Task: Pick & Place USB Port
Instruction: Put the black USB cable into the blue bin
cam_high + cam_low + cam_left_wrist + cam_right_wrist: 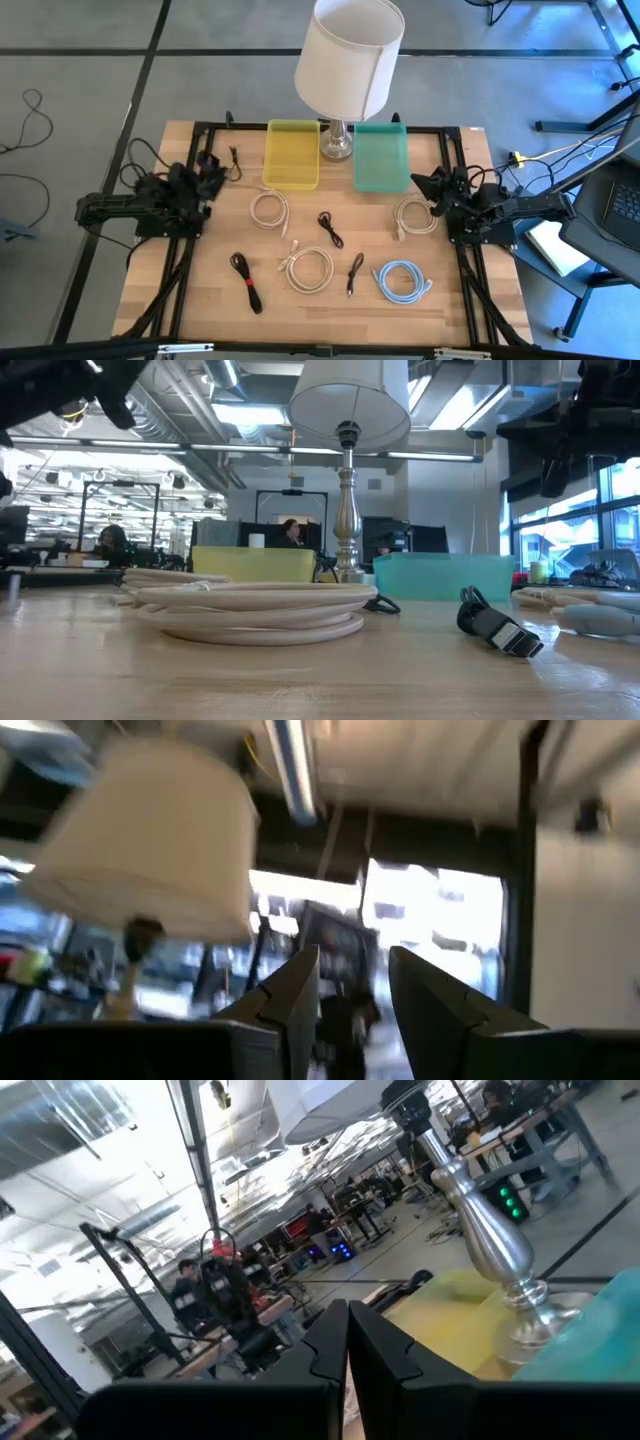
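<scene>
Across the wooden table (pixel 200 290), nothing looks placed yet: the yellow plastic bin (pixel 292 154) and teal plastic bin (pixel 381 157) both appear empty. Left of frame, the left gripper (pixel 212 168) hangs raised, fingers parted, grasping nothing. Black USB cables (pixel 330 229) lie at centre among coiled white cables (pixel 308 268), well apart from both jaws. Right of frame, the right gripper (pixel 422 184) is clenched empty.

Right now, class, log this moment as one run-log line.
left end effector: open, empty, left edge | right end effector: shut, empty, right edge | cables: on table
</scene>
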You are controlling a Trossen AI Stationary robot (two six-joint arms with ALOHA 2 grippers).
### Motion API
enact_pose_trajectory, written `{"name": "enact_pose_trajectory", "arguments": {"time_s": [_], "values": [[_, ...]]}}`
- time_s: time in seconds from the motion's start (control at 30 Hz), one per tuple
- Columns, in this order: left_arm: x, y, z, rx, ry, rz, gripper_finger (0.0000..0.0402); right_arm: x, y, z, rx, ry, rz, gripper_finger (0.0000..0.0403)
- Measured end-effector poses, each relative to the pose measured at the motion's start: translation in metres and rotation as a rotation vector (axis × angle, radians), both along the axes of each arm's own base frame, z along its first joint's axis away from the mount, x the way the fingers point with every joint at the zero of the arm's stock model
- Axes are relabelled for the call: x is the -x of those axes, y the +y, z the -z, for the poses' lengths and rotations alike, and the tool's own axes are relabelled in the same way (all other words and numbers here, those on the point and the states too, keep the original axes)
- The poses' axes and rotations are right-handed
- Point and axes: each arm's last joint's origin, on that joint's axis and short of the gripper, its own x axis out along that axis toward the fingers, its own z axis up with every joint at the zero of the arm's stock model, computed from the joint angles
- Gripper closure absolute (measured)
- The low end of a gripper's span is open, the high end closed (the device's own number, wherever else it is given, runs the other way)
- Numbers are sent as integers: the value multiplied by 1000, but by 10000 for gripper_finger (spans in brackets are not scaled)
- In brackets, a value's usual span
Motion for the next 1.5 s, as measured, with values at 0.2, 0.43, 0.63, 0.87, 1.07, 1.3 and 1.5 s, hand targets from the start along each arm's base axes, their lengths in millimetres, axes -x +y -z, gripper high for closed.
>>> {"name": "enact_pose_trajectory", "arguments": {"time_s": [0.2, 0.43, 0.63, 0.87, 1.07, 1.3, 1.5], "values": [[6, 7, -5, 182, -102, -169, 283, 0, 0, 0, 9, 1, 2, 386], [11, 12, -5, 289, -130, -367, 283, 2, 0, -8, 106, -42, 29, 386], [11, 13, -5, 366, -158, -339, 284, 10, -1, -29, 160, -147, 70, 386], [21, 11, -51, 316, -109, -350, 283, 48, -1, -111, 377, -325, 22, 386], [25, 10, -122, 216, 219, -382, 283, 67, -2, -165, 417, -214, -74, 386], [3, 13, -177, 192, 719, -463, 284, 45, -3, -190, 306, 161, -54, 386], [-12, 21, -158, 399, 1133, -633, 293, 21, -2, -199, 322, 358, 28, 386]]}}
